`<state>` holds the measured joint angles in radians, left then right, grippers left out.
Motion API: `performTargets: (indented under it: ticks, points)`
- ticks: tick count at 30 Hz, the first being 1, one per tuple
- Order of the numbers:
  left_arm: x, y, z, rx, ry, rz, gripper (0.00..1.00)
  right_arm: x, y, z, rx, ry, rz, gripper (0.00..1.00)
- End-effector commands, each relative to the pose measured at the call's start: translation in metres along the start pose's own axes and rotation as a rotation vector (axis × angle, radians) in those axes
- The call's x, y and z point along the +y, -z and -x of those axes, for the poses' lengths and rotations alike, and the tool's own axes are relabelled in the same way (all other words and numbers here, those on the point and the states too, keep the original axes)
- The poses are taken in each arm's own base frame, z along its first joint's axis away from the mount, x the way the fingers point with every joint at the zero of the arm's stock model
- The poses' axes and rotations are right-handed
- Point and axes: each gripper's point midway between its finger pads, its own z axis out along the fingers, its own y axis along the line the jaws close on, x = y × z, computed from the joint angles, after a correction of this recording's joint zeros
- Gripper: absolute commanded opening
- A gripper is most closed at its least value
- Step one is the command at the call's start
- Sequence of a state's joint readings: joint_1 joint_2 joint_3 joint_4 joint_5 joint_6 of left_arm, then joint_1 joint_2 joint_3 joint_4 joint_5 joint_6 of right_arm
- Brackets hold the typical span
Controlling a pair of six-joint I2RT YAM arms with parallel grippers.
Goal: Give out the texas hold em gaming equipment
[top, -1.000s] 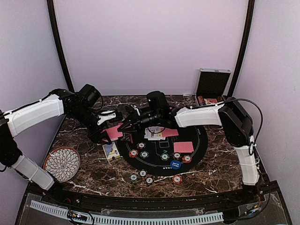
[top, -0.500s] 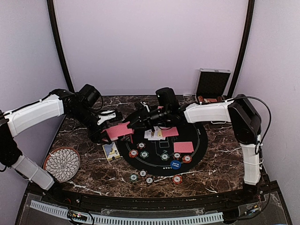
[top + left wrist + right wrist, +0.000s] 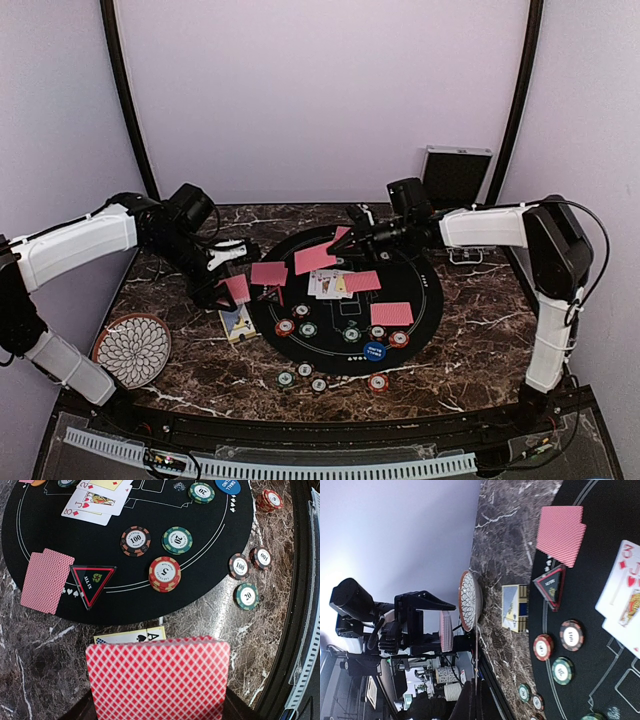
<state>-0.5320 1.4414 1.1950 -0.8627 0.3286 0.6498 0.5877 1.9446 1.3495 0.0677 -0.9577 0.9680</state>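
From above, the left gripper [image 3: 230, 290] is clamped on a red-backed deck of playing cards [image 3: 238, 287] beside the round black mat [image 3: 430, 290]. The right gripper [image 3: 345, 240] pinches one red-backed card [image 3: 315, 258] above it. Left wrist view: that deck [image 3: 157, 677] over the brown marble tabletop [image 3: 40, 640]. Right wrist view: the card [image 3: 477, 650] edge-on.

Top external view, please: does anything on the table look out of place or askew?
Four poker chips sit off the black mat, on the marble tabletop near the front edge. A card box lies tilted beside the mat's left rim, and the flower-patterned plate at the near left corner seems unrelated to the game.
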Motion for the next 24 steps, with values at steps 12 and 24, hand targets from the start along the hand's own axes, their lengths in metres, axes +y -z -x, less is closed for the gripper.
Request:
performTargets:
  ticks: [12,24]
  points:
    - [-0.006,-0.003,-0.01,0.006,0.015,-0.011,0.0,-0.129,0.094,0.033,-0.149,-0.065,-0.38,0.0]
    - [-0.008,-0.003,-0.01,0.001,0.017,-0.019,0.0,-0.175,0.096,0.039,-0.114,-0.082,-0.515,0.0]
